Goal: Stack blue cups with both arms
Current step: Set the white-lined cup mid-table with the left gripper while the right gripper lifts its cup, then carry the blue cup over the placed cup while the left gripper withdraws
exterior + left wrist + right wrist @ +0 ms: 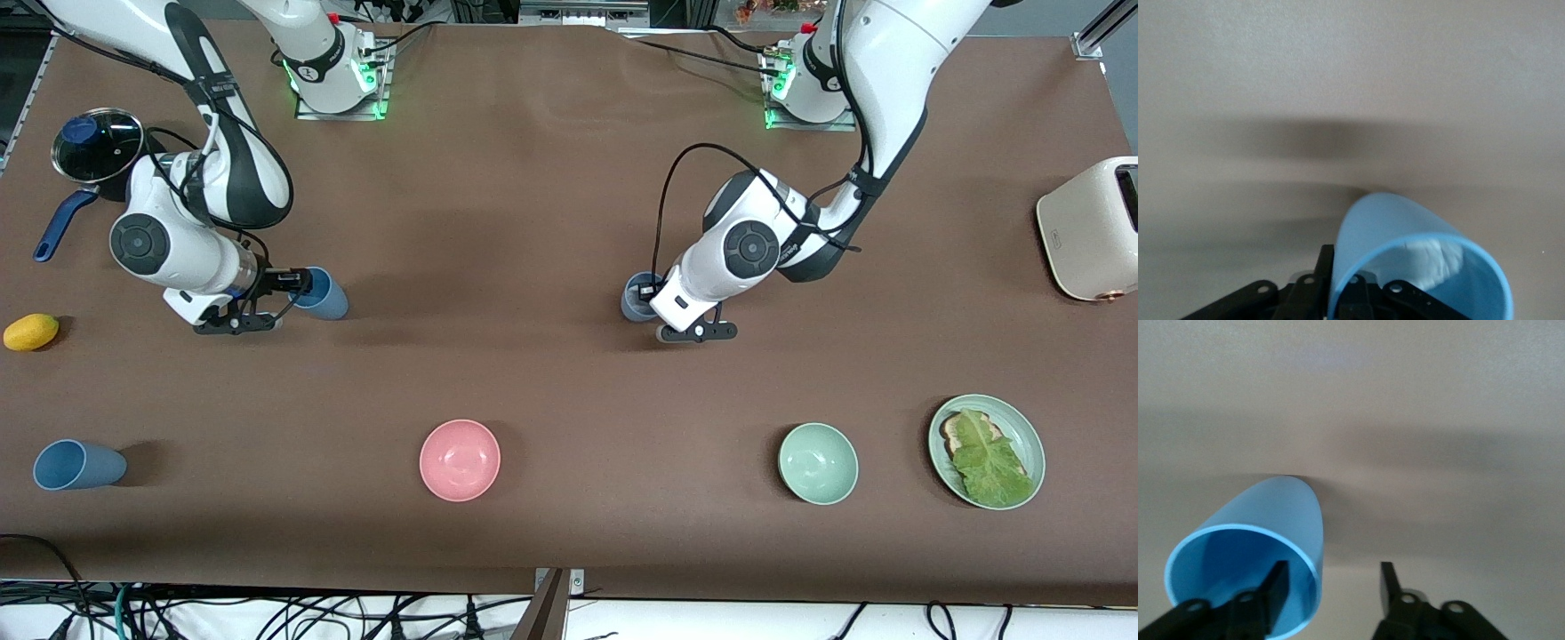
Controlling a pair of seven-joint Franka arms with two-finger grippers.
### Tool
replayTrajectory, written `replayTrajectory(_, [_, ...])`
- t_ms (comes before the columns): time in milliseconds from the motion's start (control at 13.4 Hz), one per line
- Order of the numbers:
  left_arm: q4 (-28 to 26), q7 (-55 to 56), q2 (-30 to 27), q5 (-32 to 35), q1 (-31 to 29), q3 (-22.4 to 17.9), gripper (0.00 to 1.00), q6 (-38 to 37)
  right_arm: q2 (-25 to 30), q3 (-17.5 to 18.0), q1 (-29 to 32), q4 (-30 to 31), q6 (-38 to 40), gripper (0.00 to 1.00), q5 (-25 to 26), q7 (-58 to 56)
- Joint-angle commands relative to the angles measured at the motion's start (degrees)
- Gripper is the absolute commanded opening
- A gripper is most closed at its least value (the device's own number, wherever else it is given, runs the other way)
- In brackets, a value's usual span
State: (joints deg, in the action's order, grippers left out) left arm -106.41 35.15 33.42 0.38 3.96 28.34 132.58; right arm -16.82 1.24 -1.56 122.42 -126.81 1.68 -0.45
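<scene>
Grasping step: the left end effector [642,296] pinches a slate-blue plastic cup's [635,298] rim. The right end effector [298,283] straddles a sky-blue plastic cup's [325,294] rim, half-open; next it likely must clamp.

third cup [78,465] lies nearest the camera — at the right arm's end.
</scene>
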Motion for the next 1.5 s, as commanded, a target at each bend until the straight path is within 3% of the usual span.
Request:
replayTrajectory(0, [1.47, 0.71, -0.37, 0.14, 0.17, -0.04, 0.99, -1.18, -0.14, 0.43, 0.33, 0.54, -0.11, 0.06, 0.52, -0.17])
replayTrajectory(75, [1.47, 0.45, -1.59, 0.23, 0.17, 0.05, 1.00, -1.54, -0.14, 0.52, 0.33, 0.37, 0.59, 0.00, 0.52, 0.01])
replayTrajectory(374, [3.92, 0.27, -8.18, 0.14, -0.36, 0.22, 1.00, -12.48, 0.04, 1.39, 0.33, -1.91, 2.95, 0.00, -0.18, 0.80])
replayTrajectory(674, [15.59, -0.08, -10.47, 0.23, -1.06, 0.05, 1.00, -30.07, -0.05, 7.44, 0.24, -8.50, 10.60, 0.00, -1.06, 11.84])
replayTrajectory(824, [18.69, -1.82, -12.22, 0.23, -3.42, 0.05, 1.00, -35.97, -0.14, 11.57, -0.54, -11.31, 12.63, 0.00, -1.06, 20.53])
replayTrajectory(1048, [19.40, -15.50, -18.10, 0.14, -9.48, -0.04, 1.00, -43.79, -3.20, 14.75, -5.63, -19.29, 17.36, 0.00, -2.02, 34.42])
replayTrajectory(1273, [19.40, -29.75, -22.77, -0.12, -16.07, -0.13, 1.00, -48.55, -8.30, 14.75, -13.80, -29.92, 20.36, 0.00, -5.27, 49.18])
replayTrajectory(1422, [17.66, -36.35, -27.32, -0.74, -16.80, -3.53, 1.00, -49.35, -12.16, 14.75, -18.89, -35.47, 20.46, 0.00, -5.37, 59.20])
